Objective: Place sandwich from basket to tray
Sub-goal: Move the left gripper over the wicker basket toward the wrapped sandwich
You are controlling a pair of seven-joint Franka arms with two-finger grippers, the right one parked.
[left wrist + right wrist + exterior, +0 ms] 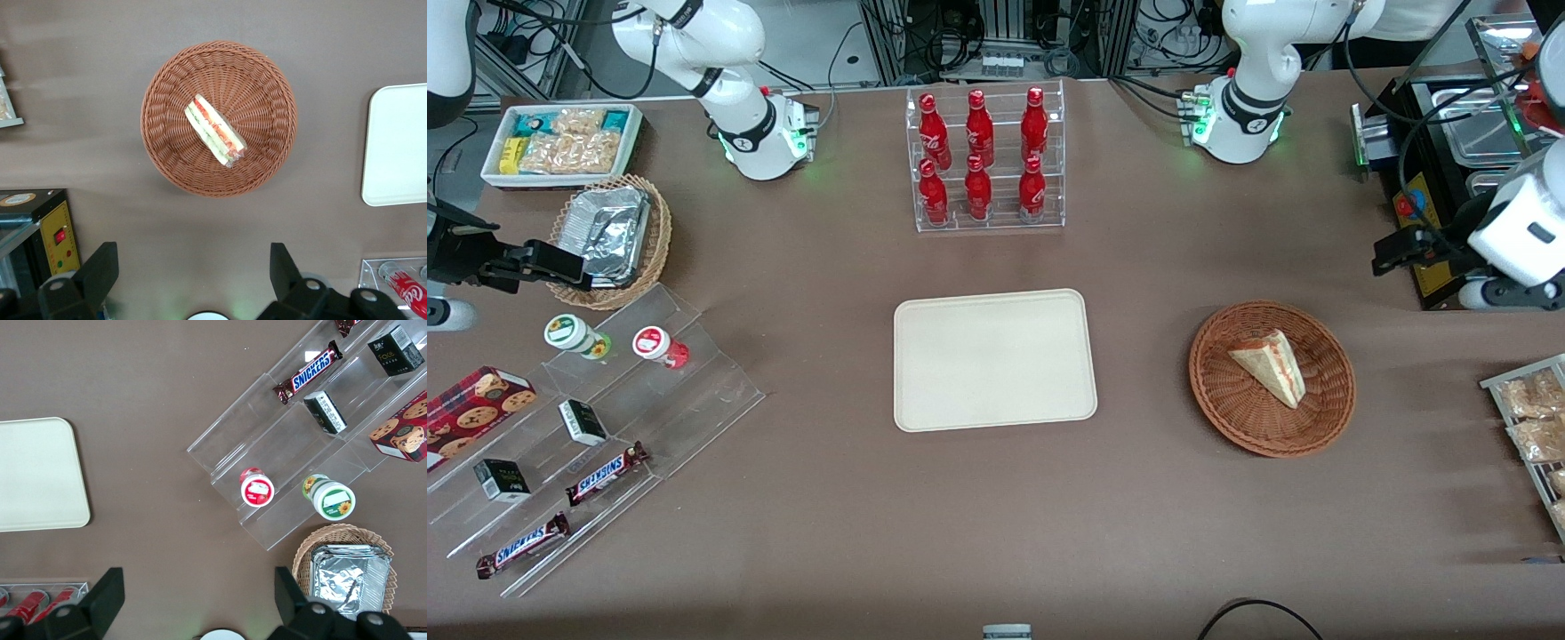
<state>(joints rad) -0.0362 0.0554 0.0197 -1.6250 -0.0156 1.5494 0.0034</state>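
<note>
The sandwich (1270, 365), a clear-wrapped triangular wedge showing red, white and green layers, lies in the round reddish-brown woven basket (1320, 428); I see nothing else in it. The flat cream tray (993, 359), rectangular with rounded corners and a low rim, sits bare beside the basket on the brown counter (996, 516), well apart from it. My tool (193, 280) hangs high above the counter, its two dark fingers (100, 270) spread wide and holding nothing, the sandwich well below.
</note>
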